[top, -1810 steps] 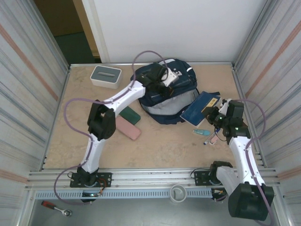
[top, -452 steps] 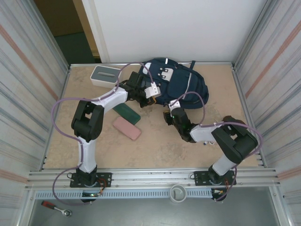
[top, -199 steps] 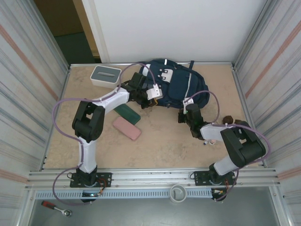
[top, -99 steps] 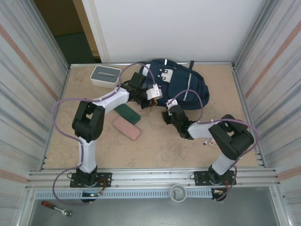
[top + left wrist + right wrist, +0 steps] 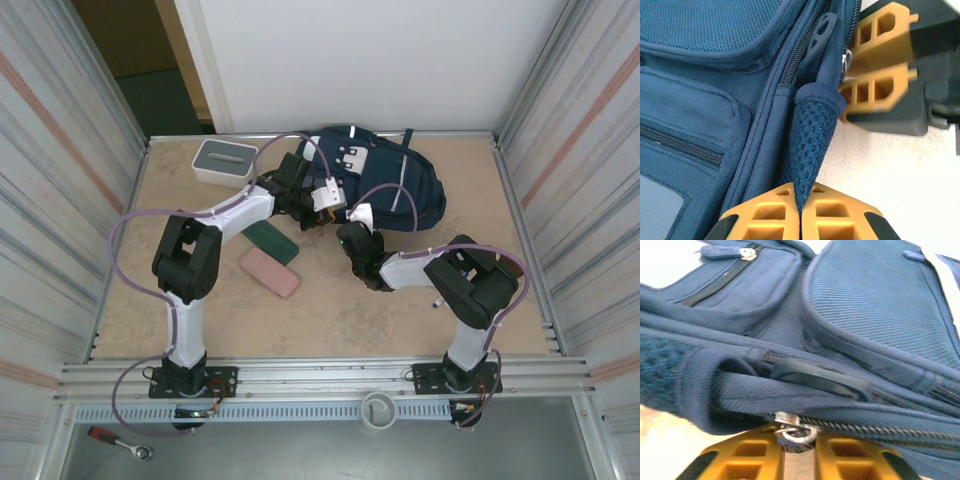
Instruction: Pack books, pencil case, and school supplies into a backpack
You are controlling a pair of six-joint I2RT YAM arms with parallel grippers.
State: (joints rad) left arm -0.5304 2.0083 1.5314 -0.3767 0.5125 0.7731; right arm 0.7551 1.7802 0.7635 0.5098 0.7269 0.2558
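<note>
The navy backpack (image 5: 390,185) lies at the far middle of the worktop (image 5: 330,310). The left tool (image 5: 800,220) is pressed together on a padded mesh strap (image 5: 812,140) at the bag's near-left edge. The right tool (image 5: 795,450) is nipped on the small metal zip puller (image 5: 791,433), just beside that strap. The step in hand is judged to be the drawing of the zip along its track.

For this to be done well, the strap should be held firm and slightly taut, so that the bag is anchored and the fabric is kept from bunching ahead of the slider. The pull should be kept in line with the zip teeth (image 5: 865,429) and close to the fabric, and the curve of the seam should be followed rather than cut across. A slow, even draw is advised, since the puller is small and could slip from the fingertips. The cloth flap over the teeth could also be caught. As the two tools stand very near each other, room between them should be watched.
</note>
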